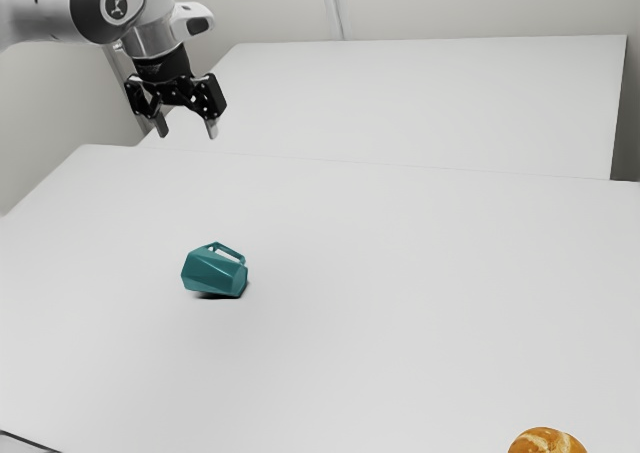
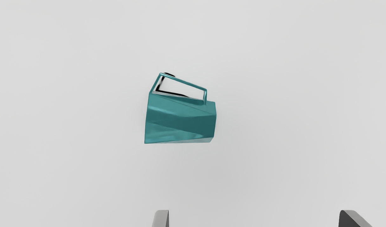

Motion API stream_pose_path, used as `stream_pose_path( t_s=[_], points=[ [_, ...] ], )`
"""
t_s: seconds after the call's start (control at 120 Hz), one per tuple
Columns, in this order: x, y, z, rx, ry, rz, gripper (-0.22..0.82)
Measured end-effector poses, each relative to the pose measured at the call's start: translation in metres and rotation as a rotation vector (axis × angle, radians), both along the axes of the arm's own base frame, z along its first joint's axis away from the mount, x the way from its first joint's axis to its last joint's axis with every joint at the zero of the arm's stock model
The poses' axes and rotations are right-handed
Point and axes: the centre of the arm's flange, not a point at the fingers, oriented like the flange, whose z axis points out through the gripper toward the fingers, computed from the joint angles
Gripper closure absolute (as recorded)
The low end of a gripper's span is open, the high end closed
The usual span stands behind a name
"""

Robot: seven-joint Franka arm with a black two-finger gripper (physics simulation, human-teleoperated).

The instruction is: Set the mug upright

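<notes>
My gripper (image 1: pixel 187 131) hangs high above the table at the exterior view's upper left, its two fingers wide apart with nothing between them. The teal faceted mug (image 1: pixel 214 272) lies on its side on the table, well below the gripper. Its base faces the exterior view's right and its handle is on the upper side, away from that camera. In the wrist view the mug (image 2: pixel 181 119) lies beyond the fingertips of the open gripper (image 2: pixel 254 217), untouched, with a dark shadow seen through its handle.
The white table (image 1: pixel 400 303) spreads around the mug. A brown, bread-like round thing (image 1: pixel 547 441) is at the exterior view's lower right edge. Behind the table stands another white surface (image 1: pixel 430 103), and a dark thin line (image 1: pixel 28 441) crosses the lower left corner.
</notes>
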Motion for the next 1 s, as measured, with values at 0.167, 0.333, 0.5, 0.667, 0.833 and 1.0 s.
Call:
stream_pose_path(
  t_s=[0.167,0.333,0.5,0.667,0.833,1.0],
  points=[
    [-0.002,0.001,-0.001,0.0,0.002,0.004,0.02],
    [-0.013,0.007,-0.001,0.003,0.005,0.015,0.02],
    [-0.024,0.055,0.0,-0.022,0.007,0.092,0.02],
    [-0.038,0.107,-0.012,-0.098,-0.003,0.161,0.02],
    [-0.048,0.161,-0.049,-0.237,-0.026,0.224,0.02],
    [-0.058,0.195,-0.088,-0.37,-0.081,0.238,0.02]
  ],
)
